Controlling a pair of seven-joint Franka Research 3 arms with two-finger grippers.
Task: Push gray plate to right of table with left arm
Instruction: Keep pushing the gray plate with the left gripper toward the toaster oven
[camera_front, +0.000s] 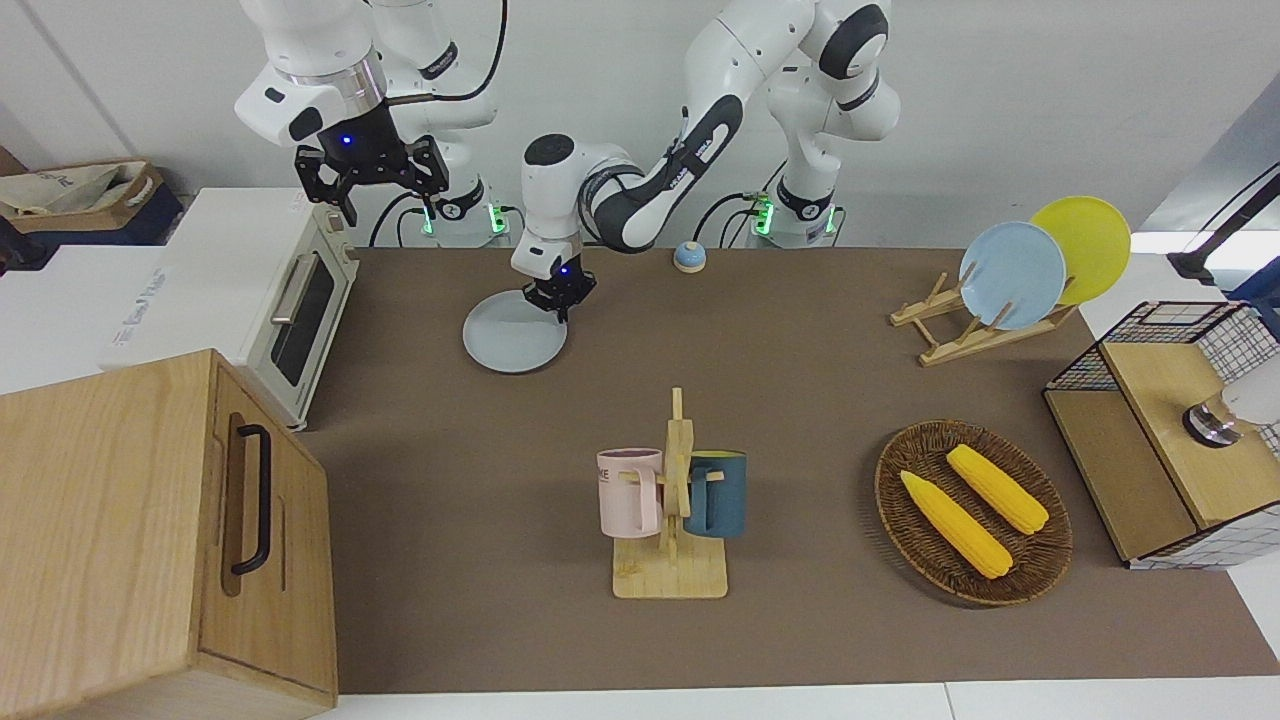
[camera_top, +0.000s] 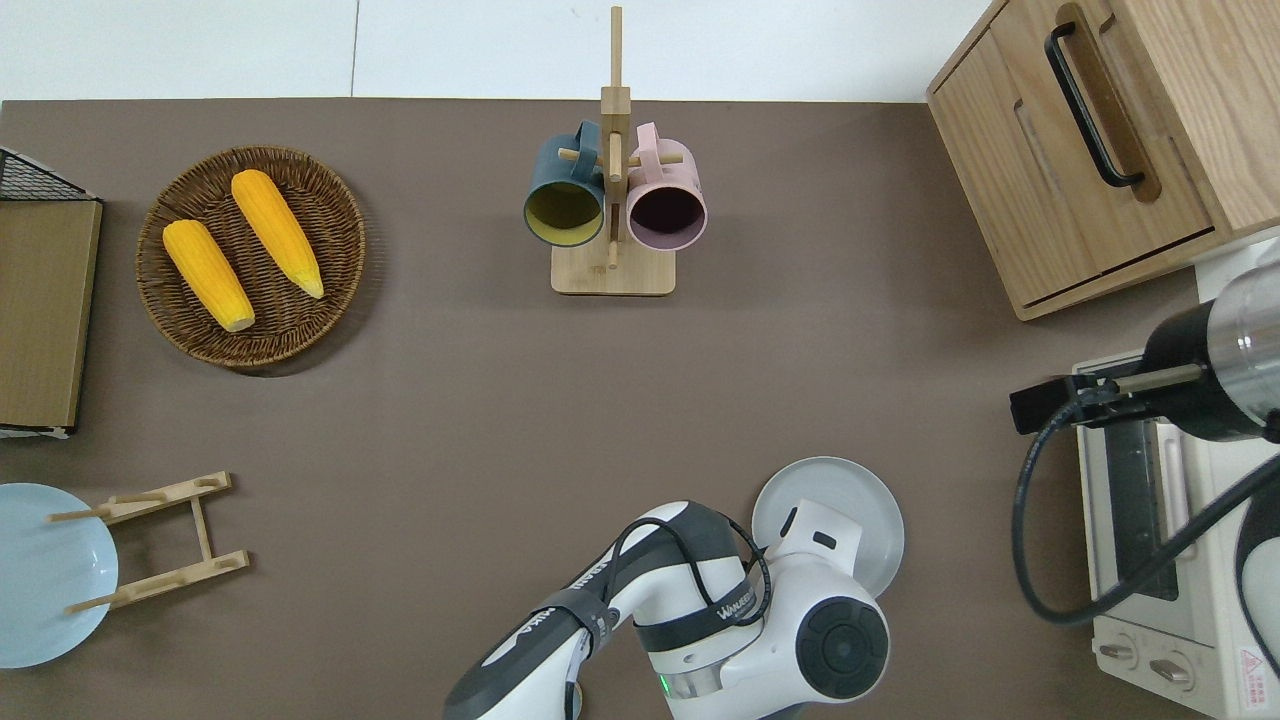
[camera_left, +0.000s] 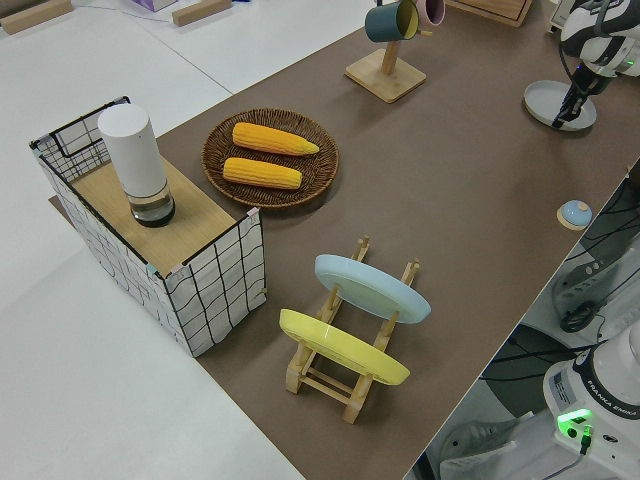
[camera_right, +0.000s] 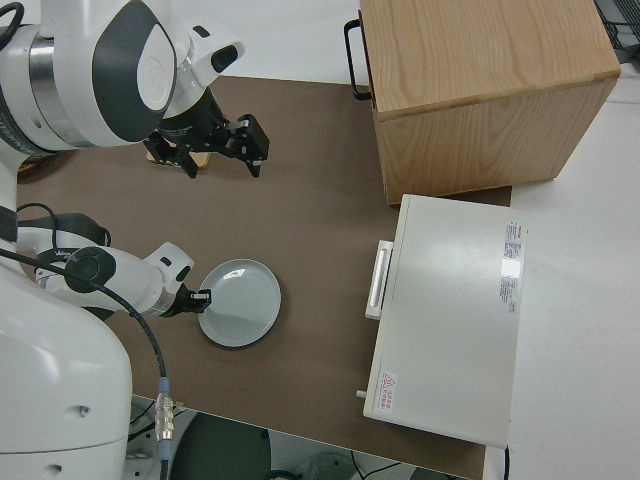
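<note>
left hand (camera_front: 558, 302) clenched, tips on gray plate (camera_front: 510, 345) rim | plate on desk (camera_front: 800, 400), between centre and toaster oven (camera_front: 290, 300) | push done | right arm parked

gray plate (camera_front: 513, 343) flat on table (camera_front: 800, 400)
</note>
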